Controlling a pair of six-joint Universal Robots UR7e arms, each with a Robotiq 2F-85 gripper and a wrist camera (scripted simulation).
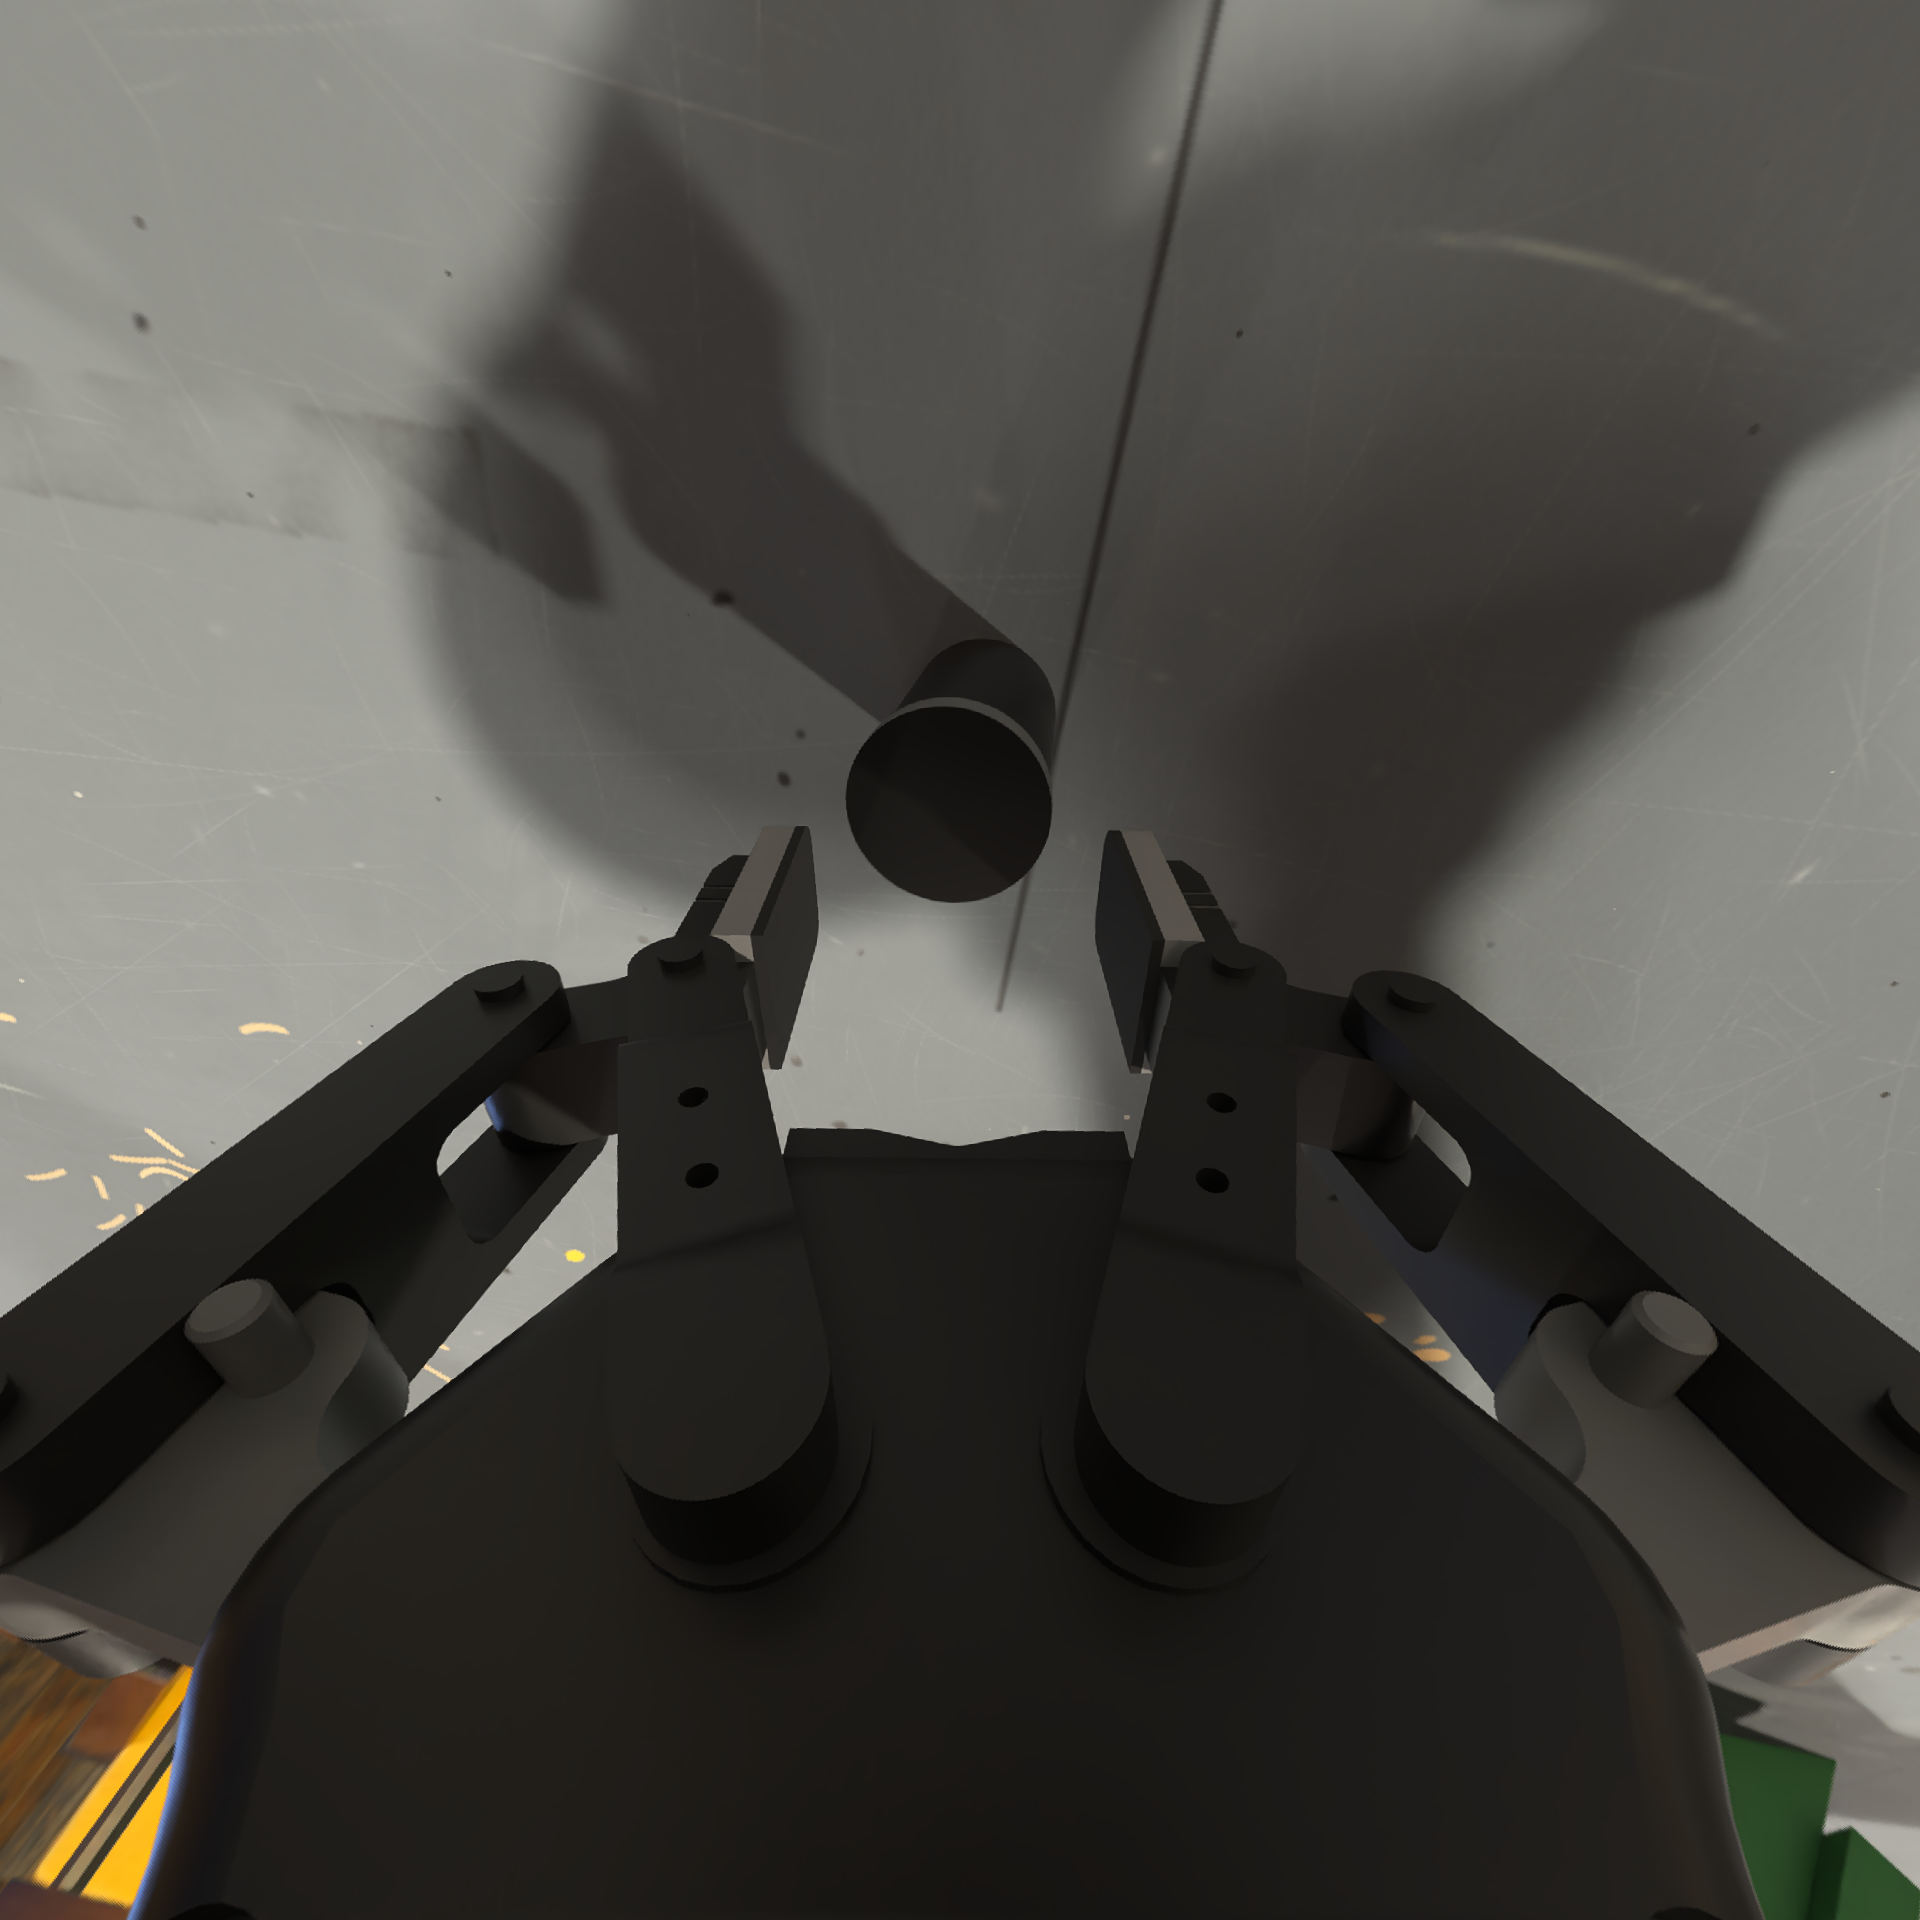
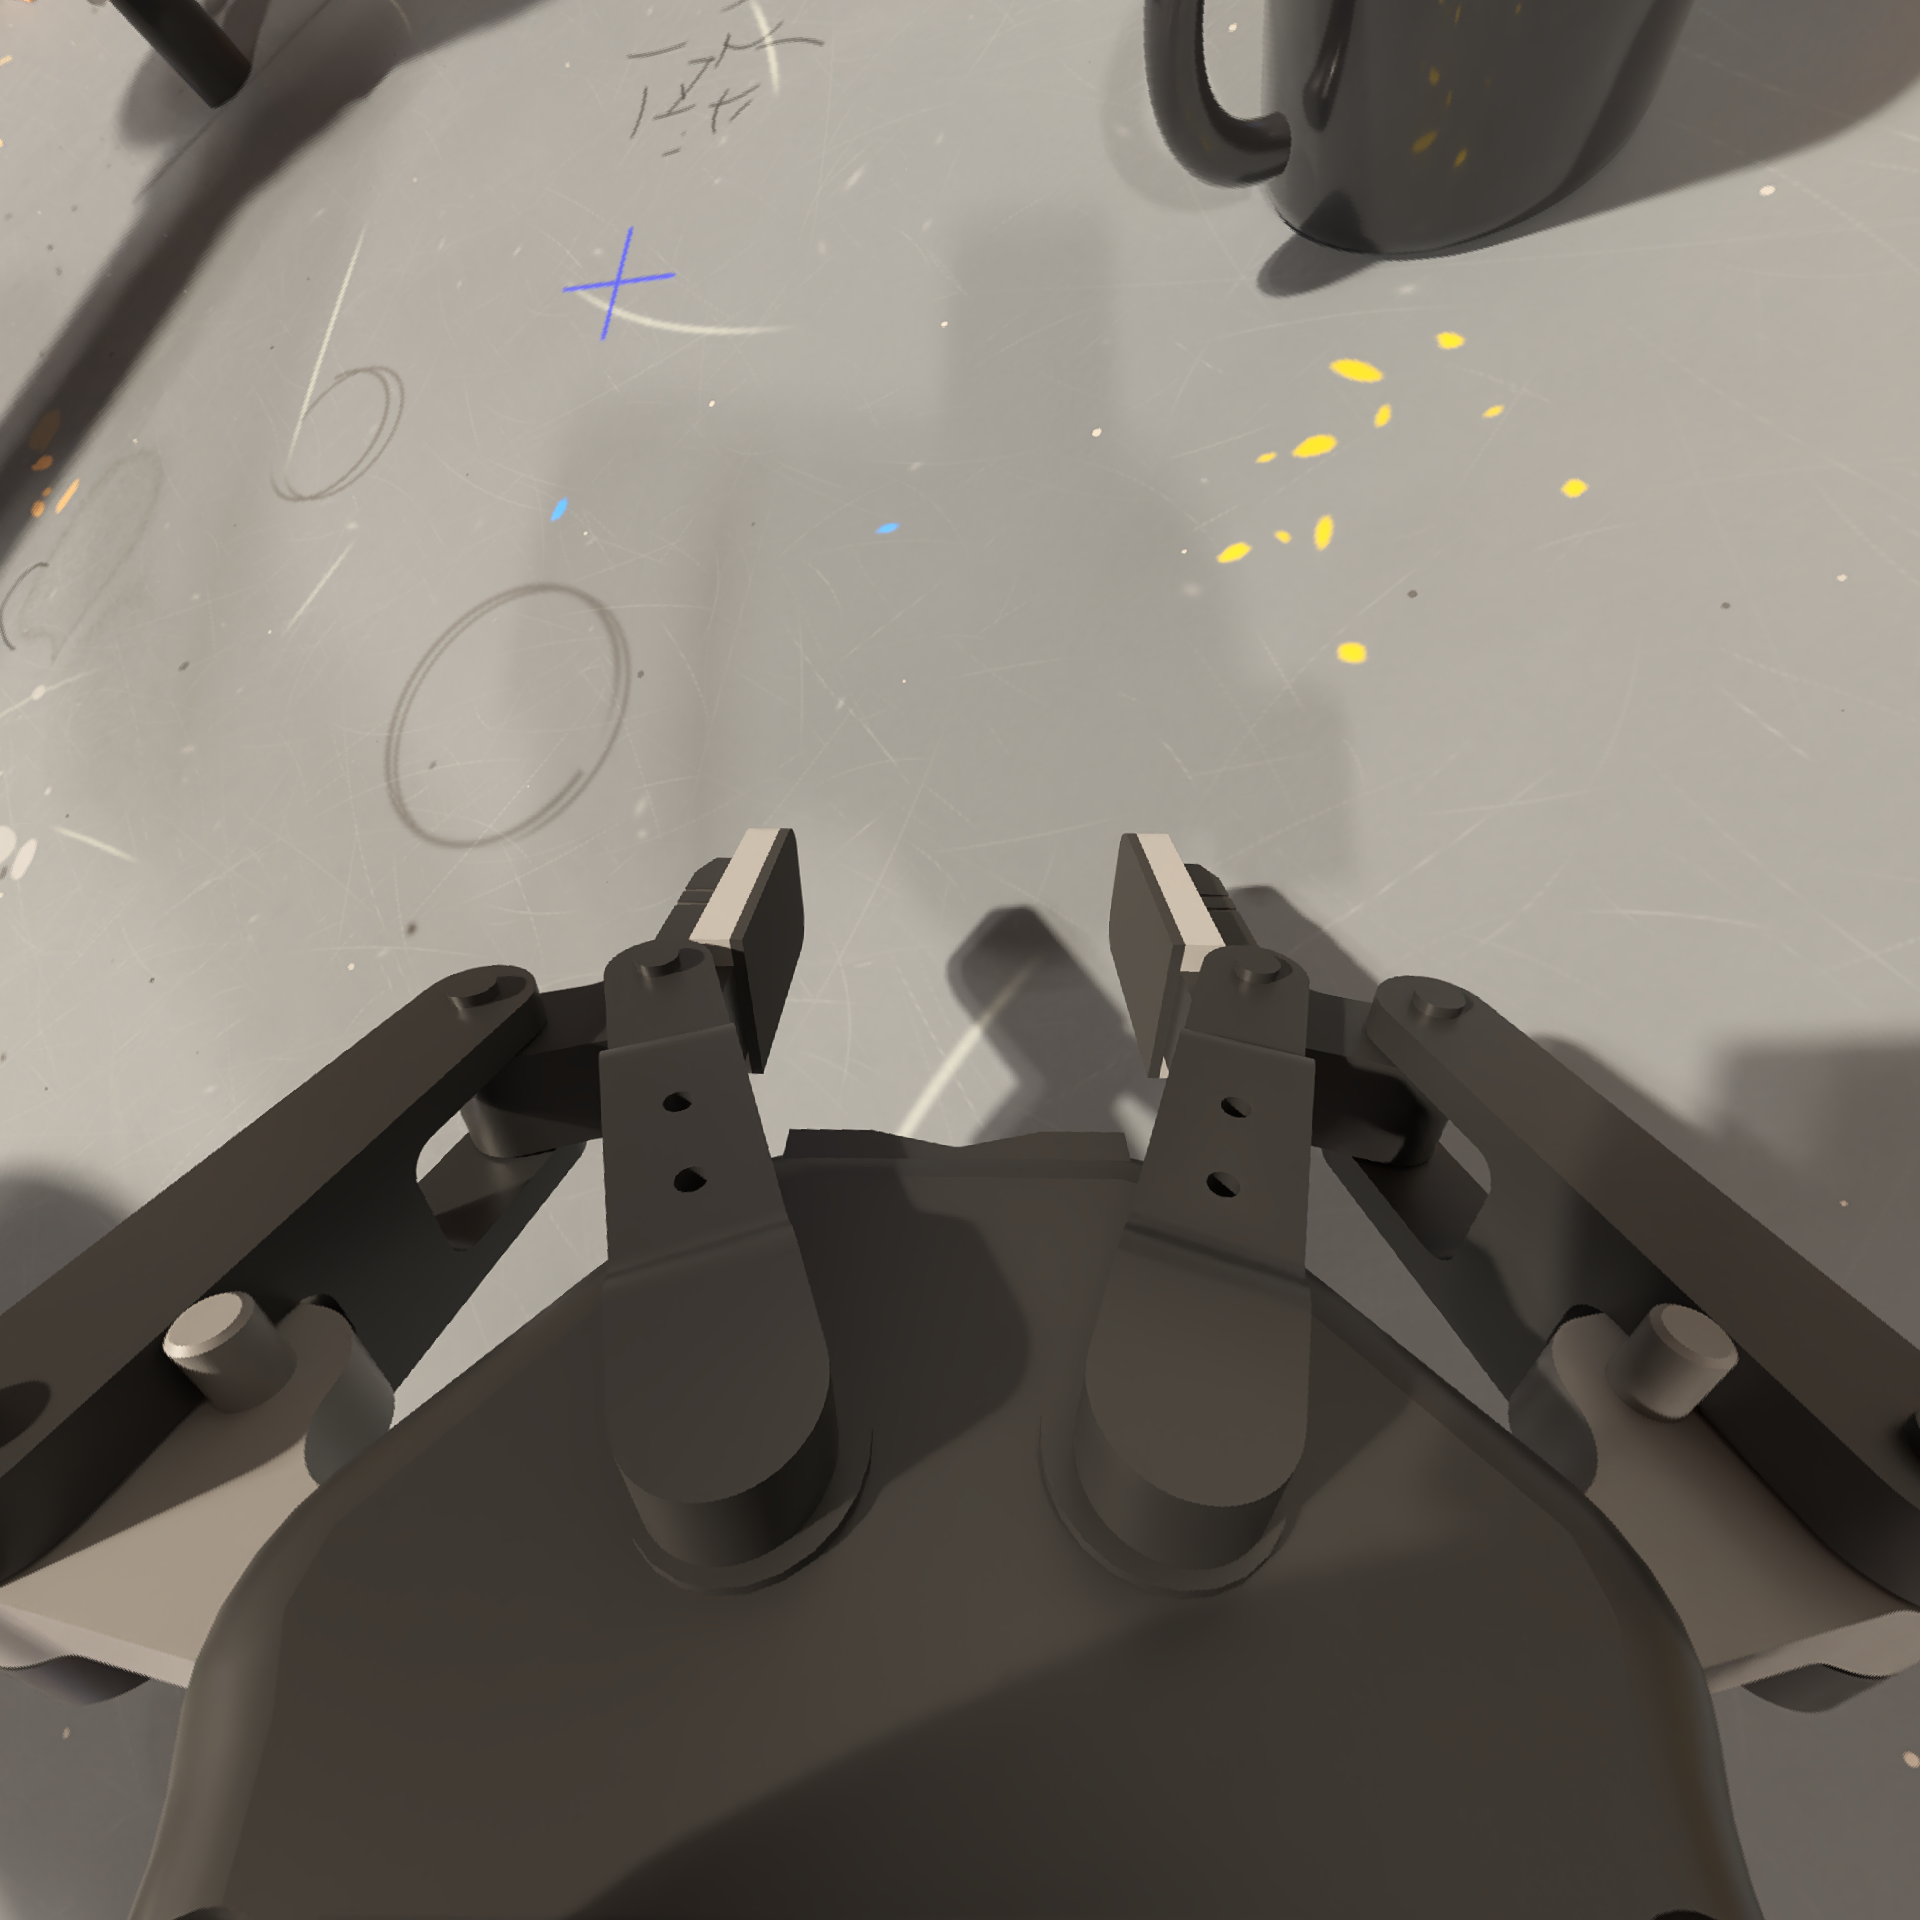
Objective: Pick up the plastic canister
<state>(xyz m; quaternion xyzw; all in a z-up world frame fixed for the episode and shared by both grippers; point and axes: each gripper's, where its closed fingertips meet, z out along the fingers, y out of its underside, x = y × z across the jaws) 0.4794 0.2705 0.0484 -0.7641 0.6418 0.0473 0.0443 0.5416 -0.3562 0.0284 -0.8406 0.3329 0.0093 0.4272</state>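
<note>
Just beyond the spread left end effector (image 1: 956, 940) stands the canister (image 1: 951, 795) — untouched, ahead of its fingertips

Both grippers (image 1: 956, 935) (image 2: 956, 935): matte black linkages, grey pins, pale-edged dark pads (image 2: 774, 914).

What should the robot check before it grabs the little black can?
1. Left claw open: ok.
2. Canister standing upright on the table: ok.
3. Canister lined up with the gap between the fingers: ok, nearly centred.
4. Fingers already around the canister: not ok, it sits ahead of the tips.
5. Right claw out of the way: ok, open over bare table.
6. Mug clear of the canister: cannot tell.
</note>
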